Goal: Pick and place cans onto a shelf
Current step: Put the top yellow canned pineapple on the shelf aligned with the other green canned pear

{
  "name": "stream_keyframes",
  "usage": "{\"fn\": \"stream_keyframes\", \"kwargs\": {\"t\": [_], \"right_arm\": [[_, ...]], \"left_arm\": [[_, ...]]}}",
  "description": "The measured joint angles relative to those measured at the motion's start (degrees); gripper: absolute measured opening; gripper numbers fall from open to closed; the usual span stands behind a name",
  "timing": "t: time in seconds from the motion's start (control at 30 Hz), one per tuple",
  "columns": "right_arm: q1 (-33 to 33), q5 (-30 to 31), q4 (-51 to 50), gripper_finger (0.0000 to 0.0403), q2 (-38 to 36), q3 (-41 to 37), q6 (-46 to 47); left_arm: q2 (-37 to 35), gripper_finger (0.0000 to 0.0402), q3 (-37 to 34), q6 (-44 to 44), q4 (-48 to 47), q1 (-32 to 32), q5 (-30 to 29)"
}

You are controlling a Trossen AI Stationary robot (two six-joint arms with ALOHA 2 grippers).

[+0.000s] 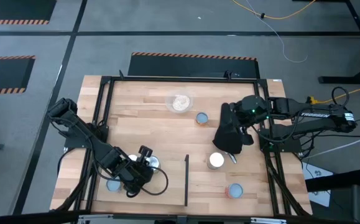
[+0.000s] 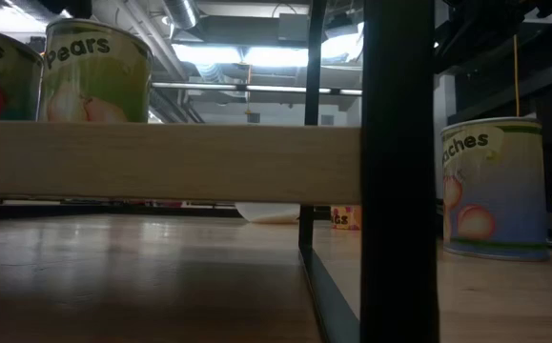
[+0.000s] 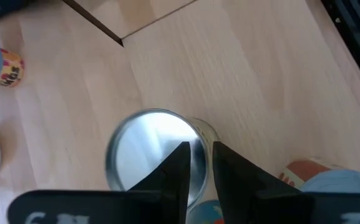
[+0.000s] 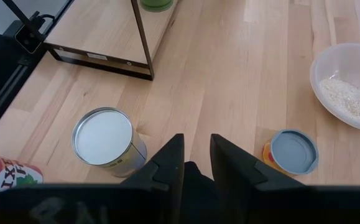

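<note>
A silvery-topped can (image 3: 148,152) with a green Pears label (image 2: 94,71) stands upright on the light-wood shelf plank (image 2: 161,162), left of the plank's black strip (image 1: 186,180). My left gripper (image 1: 145,157) is over it, part open. A second can (image 1: 113,184) stands on the plank beside it. On the table stand a white-topped can (image 4: 103,137), a pale-blue-topped can (image 4: 291,151) and another pale-blue-topped can (image 1: 234,191). My right gripper (image 1: 229,127) is at the table's right, part open above a black oven mitt (image 1: 226,140). My left gripper (image 3: 199,148) has the can's rim (image 3: 198,134) below its fingers, one finger (image 3: 176,168) over the silvery top and one (image 3: 229,168) outside the wall. The fingers come from above, slanting down. The can stands upright on the plank. My right gripper (image 4: 195,138) has nothing between its two fingers. The fingers slant down toward the table's left. The mitt lies under the gripper, which holds no part of it.
A clear bowl of beige grains (image 1: 180,102) stands at the far middle of the table. A black frame (image 1: 105,84) runs round the table's edge. The shelf's black post (image 2: 399,171) stands close to the low camera, with a Peaches can (image 2: 495,186) to its right.
</note>
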Motion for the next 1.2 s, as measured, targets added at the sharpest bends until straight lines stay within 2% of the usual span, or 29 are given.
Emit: {"fn": "stream_keyframes", "kwargs": {"t": [0.2, 0.47, 0.57, 0.73, 0.83, 1.03, 1.2], "right_arm": [[0.00, 0.00, 0.05, 0.0083, 0.01, 0.00, 0.00], [0.00, 0.40, 4.24, 0.0083, 0.01, 0.00, 0.30], [0.00, 5.22, 8.46, 0.0083, 0.10, 0.00, 3.25], [-0.04, 23.51, 16.49, 0.0083, 2.34, 0.00, 14.61], [-1.01, 30.13, 18.05, 0.0083, 4.85, 0.00, 19.82], [-5.76, 30.00, 17.75, 0.0083, 12.53, 0.00, 26.74], [-11.09, 28.29, 17.66, 0.0083, 18.81, 0.00, 30.31]], "left_arm": [[0.00, 0.0057, 1.66, 1.09, -0.90, 0.00, -1.75], [-0.90, 0.0055, 2.33, 13.79, 0.77, 2.14, -10.06], [-1.07, 0.0055, 2.33, 16.23, 1.92, 4.74, -10.21], [-1.05, 0.0055, 2.33, 16.52, 4.63, 9.79, -10.21], [-1.05, 0.0055, 2.33, 16.54, 5.98, 12.72, -10.17], [-1.05, 0.0055, 2.33, 16.52, 6.90, 17.20, -9.41], [-1.05, 0.0055, 2.33, 16.22, 6.94, 19.09, -6.24]]}}
